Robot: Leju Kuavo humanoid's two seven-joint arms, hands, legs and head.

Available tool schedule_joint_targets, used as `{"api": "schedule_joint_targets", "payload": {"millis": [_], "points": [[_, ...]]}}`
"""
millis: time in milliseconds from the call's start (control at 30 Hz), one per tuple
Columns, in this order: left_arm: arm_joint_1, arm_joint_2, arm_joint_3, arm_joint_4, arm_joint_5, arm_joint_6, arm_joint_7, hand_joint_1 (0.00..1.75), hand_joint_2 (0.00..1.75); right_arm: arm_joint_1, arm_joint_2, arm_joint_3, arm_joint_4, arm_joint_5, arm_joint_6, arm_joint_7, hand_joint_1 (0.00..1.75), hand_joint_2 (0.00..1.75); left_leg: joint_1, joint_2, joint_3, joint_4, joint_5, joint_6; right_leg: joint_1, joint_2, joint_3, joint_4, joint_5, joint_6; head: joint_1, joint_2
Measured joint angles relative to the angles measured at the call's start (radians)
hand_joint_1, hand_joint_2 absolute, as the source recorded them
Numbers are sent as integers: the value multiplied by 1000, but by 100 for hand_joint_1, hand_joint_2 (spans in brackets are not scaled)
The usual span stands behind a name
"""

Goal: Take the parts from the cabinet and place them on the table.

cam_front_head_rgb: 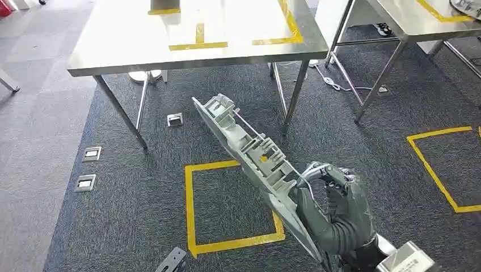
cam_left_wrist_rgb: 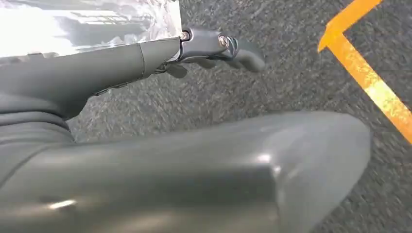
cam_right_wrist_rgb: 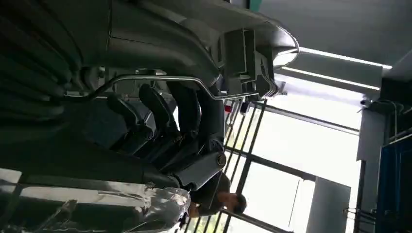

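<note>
The right hand (cam_front_head_rgb: 334, 209), at the lower right of the head view, has its fingers wrapped around the near end of a long grey part (cam_front_head_rgb: 249, 153) — the part slants up toward the frame's centre, held over the carpet (cam_front_head_rgb: 351, 141). The steel worktop (cam_front_head_rgb: 113, 51) spans the top of the frame, well apart from the part. In the left wrist view the left hand (cam_left_wrist_rgb: 214, 48) hangs over carpet with fingers stretched out, holding nothing.

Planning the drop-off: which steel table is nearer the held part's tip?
The steel table straight ahead, marked with yellow tape; the other table stands off to the right.
</note>
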Motion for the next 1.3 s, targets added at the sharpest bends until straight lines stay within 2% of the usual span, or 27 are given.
{"api": "schedule_joint_targets", "payload": {"millis": [67, 133, 167, 200, 267, 333, 367, 433, 467, 500, 533, 600, 633, 667, 700, 767, 800, 833, 933, 1000, 1033, 1100, 1133, 1167, 1200, 1267, 1300], "points": [[-2, 1, 0, 0, 0, 0, 0, 0, 175, 0, 0, 0, 0, 0, 0, 0, 175, 175, 0, 0, -69, 152, -64, -2, -1, -2, 15, -3, -7, -6, -9, 0], [3, 2, 0, 0, 0, 0, 1, 0, 175, 0, 0, 1, 1, 0, 0, 0, 175, 175, 1, 0, -137, 268, -86, -9, -1, 0, 27, -3, -18, -6, -11, 0], [4, 2, 0, 0, 0, 0, 2, 0, 175, 0, 0, 1, 3, 0, 0, 0, 175, 175, 2, 1, -145, 266, -64, -13, -2, 1, 36, -2, -24, -4, -13, 0], [3, 2, 0, 0, -1, 0, 2, 0, 175, 2, 0, 1, 3, 0, 0, 0, 175, 175, 4, 1, -134, 218, -14, -17, -4, 2, 47, -1, -32, -1, -13, 0], [1, 2, 0, 0, -2, 0, 2, 0, 175, 1, 0, 1, 3, 0, 0, 0, 175, 175, 10, 5, -70, 45, 106, -22, -8, 2, 73, 4, -52, 8, -15, 0], [0, 2, 0, 0, -2, 0, 2, 0, 175, -2, 1, 1, 3, 0, 0, -1, 175, 175, 3, 4, -46, 3, 96, -17, -3, 5, 76, 10, -63, 21, -17, 0], [-3, 2, 0, 0, -2, 0, 3, 0, 175, -2, 1, 0, 2, -1, 0, -3, 175, 175, 3, 4, -35, -15, 73, -4, -3, 4, 68, 10, -62, 27, -18, 0], [1, 2, 0, 0, -2, 0, 3, 0, 175, -1, 1, 0, 2, -1, 0, -2, 175, 175, 1, 2, -40, -13, 72, 7, -4, 3, 68, 4, -61, 34, -15, 0], [1, 2, 0, 0, -2, 0, 3, 0, 175, -1, 1, 0, 2, -1, 0, -2, 175, 175, 9, 2, -33, -19, 72, 15, -5, 3, 66, 6, -71, 43, -16, 0], [0, 3, 0, 0, -2, 1, 2, 0, 175, -2, 1, 0, 2, -1, 0, -2, 175, 175, 9, 1, -31, -20, 70, 20, -5, 1, 59, 31, -80, 46, -11, 0], [-2, 3, 1, 0, -2, 2, 2, 0, 175, -3, 1, -1, 2, -1, 0, -2, 175, 175, 9, 1, -29, -20, 66, 27, -5, 1, 25, 93, -103, 48, -4, 0], [-4, 3, 1, 0, -3, 1, 2, 0, 175, -2, 1, 0, 2, -1, 0, -2, 175, 175, 5, 1, -25, -19, 60, 34, -5, 1, -77, 261, -161, 50, 0, 0], [-3, 3, 1, 0, -3, 1, 2, 0, 175, -2, 1, 0, 2, -2, 0, -2, 175, 175, 3, 1, -20, -19, 55, 36, -5, 1, -122, 323, -169, 50, 1, 0], [-1, 3, 1, 0, -3, 1, 3, 0, 175, -1, 1, 0, 3, -3, 0, -2, 175, 175, 0, 1, -14, -19, 50, 38, -4, 1, -141, 334, -149, 46, 1, 0], [0, 3, 1, 0, -3, 1, 3, 0, 175, -1, 1, 0, 3, -4, 1, -2, 175, 175, -2, -1, -5, -19, 44, 38, -3, 1, -137, 300, -107, 40, 1, 0], [-1, 3, 1, 0, -3, 1, 3, 0, 175, -1, 1, 0, 3, -4, 1, -2, 175, 175, -5, -5, 15, -20, 31, 37, 6, 2, -79, 133, 10, 19, 3, 0], [-1, 2, 1, 0, -3, 1, 3, 0, 175, -3, 1, 0, 3, -4, 1, -2, 175, 175, -2, -6, 20, -21, 24, 35, 17, 1, -51, 53, 42, 4, 4, 0], [-2, 0, 1, 0, -3, 2, 2, 0, 175, -3, 1, 0, 3, -5, 1, -2, 175, 175, -10, -7, 18, -20, 20, 28, 21, 0, -40, 47, 30, -3, -1, 0], [-1, -1, 1, 0, -3, 0, 4, 0, 175, -5, 1, -1, 2, -6, 3, -3, 175, 175, 0, -4, 21, -28, 15, 12, 26, 5, -32, 25, 11, -8, 6, 0], [-4, -2, 1, 0, -4, 1, 3, 0, 175, -5, 2, 0, 3, -6, 3, -2, 175, 175, -4, -1, 24, -21, 1, 2, 13, 2, -5, -8, 13, -8, 4, 0], [-5, -1, 1, 0, -4, 1, 3, 0, 175, -6, 3, 0, 3, -6, 3, -2, 175, 175, -3, 0, 7, 25, -25, 2, 11, 0, 7, -15, 10, -13, -1, 0], [-5, 2, 1, 0, -4, 1, 3, 0, 175, -7, 3, 0, 3, -6, 3, -3, 175, 175, -2, 0, -70, 176, -85, 0, 11, -1, 19, -16, 2, -15, -3, 0], [-2, 2, 1, 0, -4, 1, 3, 0, 175, -6, 3, 0, 3, -6, 3, -3, 175, 175, -1, 0, -107, 239, -100, -3, 10, 0, 24, -16, -4, -15, -4, 0], [0, 3, 1, 0, -4, 1, 3, 0, 175, -5, 3, 1, 3, -6, 3, -3, 175, 175, -1, 0, -129, 265, -92, -7, 9, 1, 32, -15, -10, -14, -4, 0], [1, 3, 1, 0, -4, 1, 3, 0, 175, -4, 3, 1, 4, -7, 3, -2, 175, 175, 2, 0, -129, 245, -53, -14, 7, 2, 41, -13, -18, -10, -4, 0], [0, 4, 1, 0, -4, 1, 3, 0, 175, -3, 3, 1, 4, -7, 3, -2, 175, 175, 9, 3, -80, 94, 69, -26, 0, 3, 64, -3, -39, -1, -5, 0], [0, 4, 1, 0, -4, 1, 3, 0, 175, -3, 3, 1, 3, -8, 3, -2, 175, 175, 14, 6, -57, 22, 105, -32, -2, 3, 73, 4, -51, 6, -5, 0]]}}
